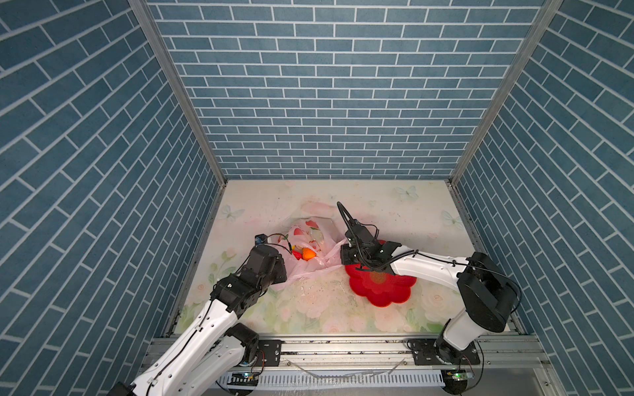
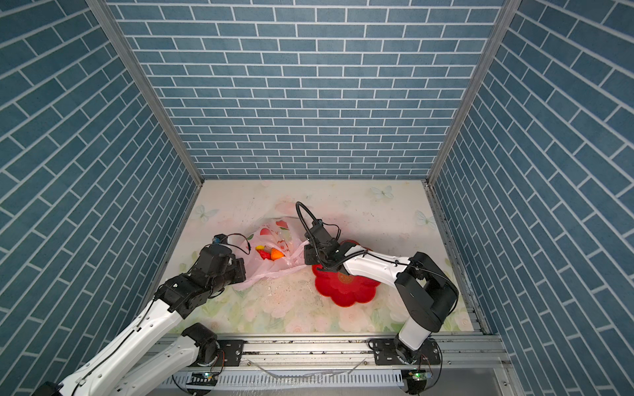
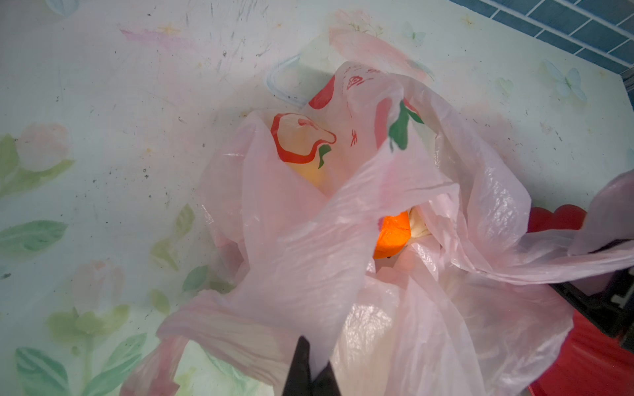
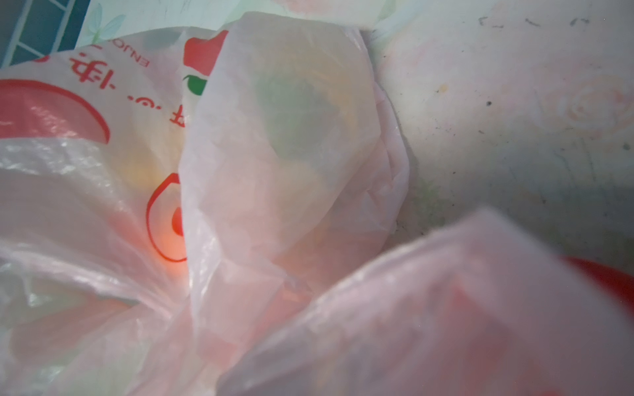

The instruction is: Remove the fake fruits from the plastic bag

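Where right wrist shows bag (image 4: 284, 171), top view, orange (image 1: 308, 254)

Most fake fruits (image 1: 308, 254) hidden in plastic bag (image 1: 310, 271) (blurry nr lens).

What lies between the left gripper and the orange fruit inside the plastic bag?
A loose fold of the plastic bag drapes over the opening, half covering the orange fruit. The left gripper is shut on that film.

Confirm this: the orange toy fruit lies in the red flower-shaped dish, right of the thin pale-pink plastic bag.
Wrong. Both top views show the orange toy fruit inside the open mouth of the thin pale-pink plastic bag, not in the red flower-shaped dish. The dish is right of the bag.
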Tool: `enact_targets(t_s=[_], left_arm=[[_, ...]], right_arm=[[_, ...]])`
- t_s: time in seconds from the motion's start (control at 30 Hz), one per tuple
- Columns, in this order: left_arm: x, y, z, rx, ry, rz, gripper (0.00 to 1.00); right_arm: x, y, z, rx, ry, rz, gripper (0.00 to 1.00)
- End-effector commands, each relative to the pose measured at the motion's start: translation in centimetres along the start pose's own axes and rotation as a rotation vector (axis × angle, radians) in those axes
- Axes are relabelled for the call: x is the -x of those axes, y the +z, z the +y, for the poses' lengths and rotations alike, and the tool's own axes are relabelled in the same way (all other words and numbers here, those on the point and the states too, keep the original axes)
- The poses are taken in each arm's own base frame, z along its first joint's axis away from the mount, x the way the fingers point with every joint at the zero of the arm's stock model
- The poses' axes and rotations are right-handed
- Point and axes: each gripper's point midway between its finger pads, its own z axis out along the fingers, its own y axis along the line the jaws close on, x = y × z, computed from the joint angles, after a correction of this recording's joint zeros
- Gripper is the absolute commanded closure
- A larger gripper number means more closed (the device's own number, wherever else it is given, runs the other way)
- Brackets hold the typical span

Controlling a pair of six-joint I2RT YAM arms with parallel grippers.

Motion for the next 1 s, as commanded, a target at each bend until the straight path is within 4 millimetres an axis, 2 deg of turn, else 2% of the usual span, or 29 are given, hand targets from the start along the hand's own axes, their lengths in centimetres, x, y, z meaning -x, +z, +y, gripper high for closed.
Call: enact_targets(t_s=[0.0, 0.1, 0.23, 0.4, 0.5, 0.6, 0.67, 0.77, 0.83, 0.93, 0.97], left_arm=[[0.1, 0.3, -0.2, -0.013, -0.025, -0.012, 1.00], [0.8, 0.6, -0.7, -0.026, -0.036, -0.032, 1.00], [1.7, 0.9, -0.9, -0.016, -0.053, -0.063, 1.00], [2.7, 0.9, -1.1, -0.011, -0.069, -0.092, 1.00], [3.0, 0.8, -1.2, -0.017, -0.075, -0.107, 1.00], [3.1, 0.7, -1.3, -0.022, -0.079, -0.109, 1.00], [2.9, 0.8, -1.3, -0.023, -0.077, -0.104, 1.00], [2.7, 0.9, -1.3, -0.031, -0.076, -0.097, 1.00], [2.6, 0.8, -1.4, -0.040, -0.075, -0.098, 1.00], [2.5, 0.5, -1.4, -0.045, -0.074, -0.108, 1.00], [2.5, 0.4, -1.3, -0.046, -0.075, -0.112, 1.00]], right_arm=[[0.6, -2.8, 2.7, 0.086, -0.057, 0.018, 0.68], [0.3, -4.6, 3.6, 0.098, -0.108, 0.034, 0.62], [-0.8, -6.6, 3.8, 0.108, -0.140, 0.049, 0.61], [-2.0, -9.1, 3.2, 0.100, -0.155, 0.047, 0.61], [-2.3, -11.4, 2.5, 0.083, -0.165, 0.030, 0.60], [-0.8, -14.0, 3.2, 0.085, -0.214, -0.006, 0.62], [1.2, -15.8, 4.6, 0.096, -0.270, -0.037, 0.63], [4.1, -17.5, 7.2, 0.113, -0.349, -0.068, 0.64], [5.9, -17.9, 9.0, 0.128, -0.403, -0.074, 0.64], [7.5, -16.8, 12.2, 0.175, -0.484, -0.068, 0.64], [7.9, -15.7, 13.2, 0.190, -0.497, -0.053, 0.63]])
